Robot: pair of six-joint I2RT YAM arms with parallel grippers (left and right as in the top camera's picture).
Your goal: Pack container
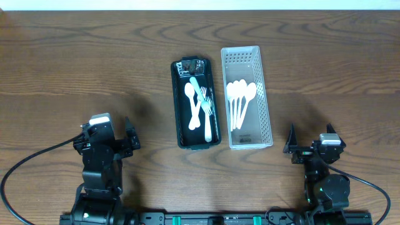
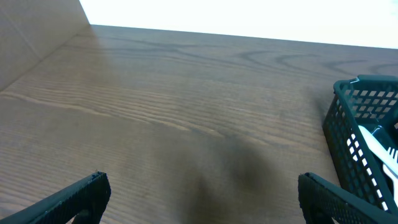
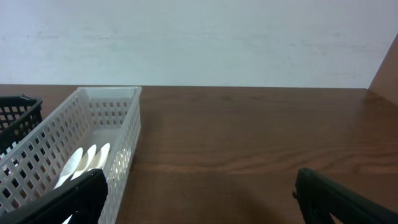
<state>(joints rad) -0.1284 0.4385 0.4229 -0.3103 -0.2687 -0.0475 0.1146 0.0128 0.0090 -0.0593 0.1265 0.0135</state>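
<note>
1. Overhead: risks first.
   - Black bin (image 1: 175, 106) and white bin (image 1: 269, 106) sit side by side mid-table (image 1: 62, 62), too close to tell if they touch. Both look light, so a finger catching a wall would likely shove one into the other.
   - Cutlery (image 1: 199, 107) in the black bin lies flat and overlapped, so a pinch could lift two pieces or slip off. It includes at least a spoon and a fork. There's something shiny at the far end that I can't identify.
   - White bin holds spoons (image 1: 240, 99), fanned, bowls toward the far end.
   - Left gripper (image 1: 105, 134) and right gripper (image 1: 315, 147) sit at the near edge, well apart from the bins. Fingers are spread and empty.
2. Left wrist: left gripper (image 2: 203, 183) is spread wide with nothing between the fingers, bare table ahead. Black bin (image 2: 348, 137) is at the right edge of view, with a white piece visible inside. The spread looks narrower than the bin, but descending off-centre could clip the rim.
3. Right wrist: right gripper (image 3: 199, 180) is spread and empty. White bin (image 3: 118, 124) is ahead-left, spoons (image 3: 84, 158) showing through the open top. A corner of the black bin (image 3: 15, 115) shows at the far left. White on white gives low contrast, and the left finger hides part of the handles, so a misjudged grasp is likely.
</note>
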